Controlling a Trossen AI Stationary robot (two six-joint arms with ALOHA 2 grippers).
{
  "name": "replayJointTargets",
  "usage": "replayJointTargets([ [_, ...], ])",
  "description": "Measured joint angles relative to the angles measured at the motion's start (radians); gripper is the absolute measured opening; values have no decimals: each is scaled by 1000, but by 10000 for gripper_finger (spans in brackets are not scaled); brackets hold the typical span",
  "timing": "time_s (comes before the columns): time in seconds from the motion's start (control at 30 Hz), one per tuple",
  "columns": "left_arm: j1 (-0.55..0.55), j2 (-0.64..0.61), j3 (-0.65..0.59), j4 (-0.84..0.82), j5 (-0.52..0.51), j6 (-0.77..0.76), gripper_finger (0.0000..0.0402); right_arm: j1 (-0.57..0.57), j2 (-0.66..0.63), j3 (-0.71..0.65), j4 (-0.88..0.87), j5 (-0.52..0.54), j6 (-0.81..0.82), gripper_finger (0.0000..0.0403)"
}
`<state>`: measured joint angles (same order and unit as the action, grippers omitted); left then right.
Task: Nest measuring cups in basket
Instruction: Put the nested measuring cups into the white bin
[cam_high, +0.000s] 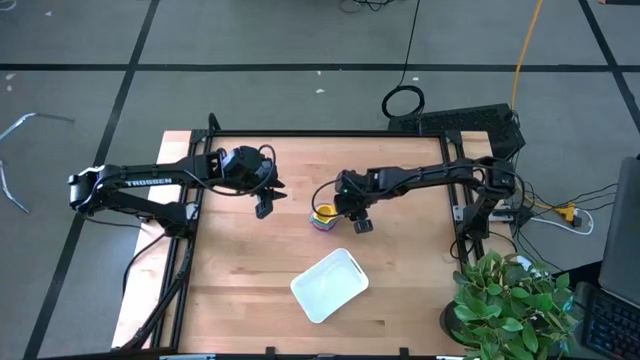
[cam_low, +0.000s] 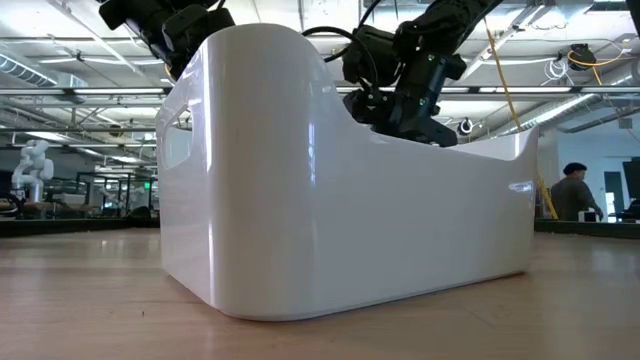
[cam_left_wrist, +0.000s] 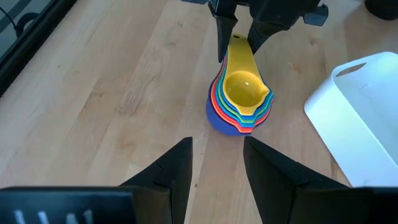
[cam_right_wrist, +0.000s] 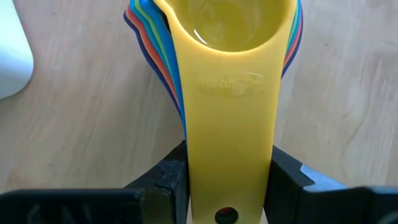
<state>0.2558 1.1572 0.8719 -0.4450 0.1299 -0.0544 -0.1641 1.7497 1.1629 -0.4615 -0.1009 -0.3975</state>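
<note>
Nearest my counter's front edge I see the basket (cam_high: 330, 286) lying empty, and beyond it at mid-counter my right end effector (cam_right_wrist: 227, 186) pinches the yellow handle of the nested measuring cups (cam_left_wrist: 240, 99), presumably to carry them over, while my left end effector (cam_left_wrist: 217, 168) waits part-open nearby.

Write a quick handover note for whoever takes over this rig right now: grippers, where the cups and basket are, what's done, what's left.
Right gripper: fingers shut on the handles of the nested measuring cups, yellow on top, stack resting on the table.
Left gripper: open, empty, waiting beside the stack, apart from it.
Basket: on the table near the front edge, apart from the stack, nothing seen inside.
Done: cups nested.
Left: carry the stack into the basket and release.
</note>
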Motion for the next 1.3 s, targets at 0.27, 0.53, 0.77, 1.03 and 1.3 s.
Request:
replayJointTargets([
  [0.27,6,0,0,1,-1,7,145,0,-43,0,5,-4,-4,128],
  [0.53,26,0,0,1,-1,8,145,0,-60,0,-14,-59,-4,128],
  [0.77,34,0,0,1,-1,30,145,4,-92,0,-21,-60,0,128],
  [1.03,101,0,0,2,-2,55,145,82,-202,0,-18,-59,42,128],
  [1.3,156,-31,0,4,27,69,145,210,-221,28,-47,-39,97,128],
])
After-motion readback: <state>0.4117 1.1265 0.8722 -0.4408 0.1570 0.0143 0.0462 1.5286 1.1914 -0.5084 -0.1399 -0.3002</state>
